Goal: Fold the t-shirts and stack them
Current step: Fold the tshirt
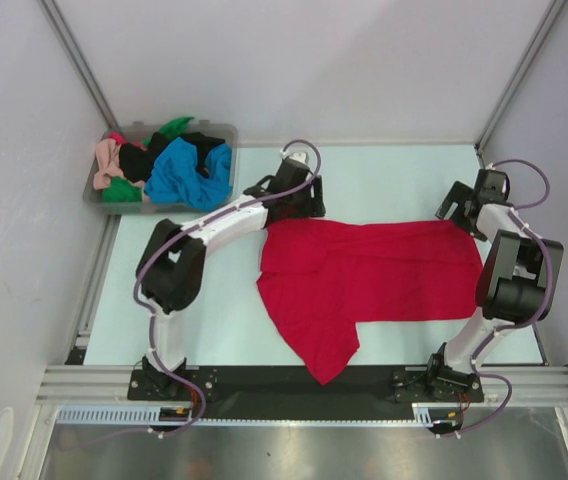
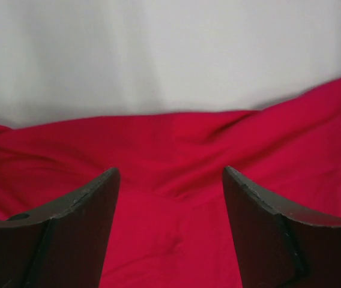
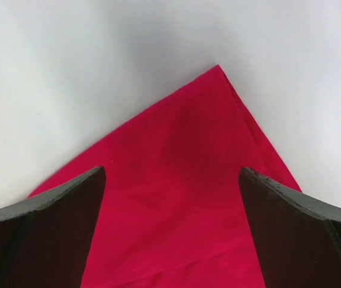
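The large red t-shirt [image 1: 364, 275] lies spread on the white table, with one part hanging toward the near edge. My left gripper [image 1: 299, 205] is open and empty above the shirt's far left edge; the left wrist view shows red cloth [image 2: 170, 180] between its spread fingers. My right gripper [image 1: 461, 215] is open and empty above the shirt's far right corner [image 3: 218, 69], which shows between its fingers in the right wrist view. Blue, green, black and peach-pink t-shirts [image 1: 179, 170] lie piled in the bin.
A clear grey plastic bin [image 1: 227, 132] stands at the table's far left corner. White walls and metal frame posts [image 1: 514, 75] enclose the table. A black rail [image 1: 294, 385] runs along the near edge between the arm bases.
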### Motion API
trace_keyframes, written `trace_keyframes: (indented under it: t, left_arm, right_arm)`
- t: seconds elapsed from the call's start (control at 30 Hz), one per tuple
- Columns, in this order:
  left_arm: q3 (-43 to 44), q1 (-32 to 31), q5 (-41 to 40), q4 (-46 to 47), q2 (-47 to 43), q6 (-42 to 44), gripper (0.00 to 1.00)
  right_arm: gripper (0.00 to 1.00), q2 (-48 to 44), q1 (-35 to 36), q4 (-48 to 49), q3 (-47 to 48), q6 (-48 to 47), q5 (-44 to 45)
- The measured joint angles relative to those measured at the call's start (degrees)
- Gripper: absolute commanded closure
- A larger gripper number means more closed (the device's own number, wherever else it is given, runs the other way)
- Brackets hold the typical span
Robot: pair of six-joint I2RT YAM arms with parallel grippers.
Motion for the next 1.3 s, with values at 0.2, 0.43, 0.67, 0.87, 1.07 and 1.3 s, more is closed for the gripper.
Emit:
trace_keyframes:
  t: [0.2, 0.43, 0.67, 0.87, 1.07, 1.3]
  left_arm:
    - [-5.2, 1.3, 0.2, 0.8, 5.5, -3.8, 0.25]
    - [-11.0, 5.4, 2.1, 5.6, 5.1, -8.4, 0.26]
    - [-12.2, 8.9, 3.8, 8.6, 4.9, -9.6, 0.25]
    - [-11.6, 12.1, 4.4, 8.2, 5.0, -6.7, 0.25]
    - [-11.5, 12.6, 2.3, 6.8, 5.0, -4.0, 0.25]
    - [-11.4, 12.7, 2.9, 4.9, 3.8, 0.0, 0.23]
  right_arm:
    - [0.01, 3.2, 0.0, 2.2, -0.4, -0.5, -3.0]
    - [0.00, 6.8, 1.7, 2.6, 0.5, -1.7, -3.6]
    - [0.01, 7.3, 2.3, 3.1, 0.8, -1.7, -4.1]
    - [0.01, 7.9, 4.4, 3.5, 1.3, -1.7, -4.4]
    - [0.01, 9.3, 5.5, 3.2, 3.5, -1.9, -4.0]
    - [0.00, 8.4, 7.0, -1.6, 10.3, -4.0, -4.2]
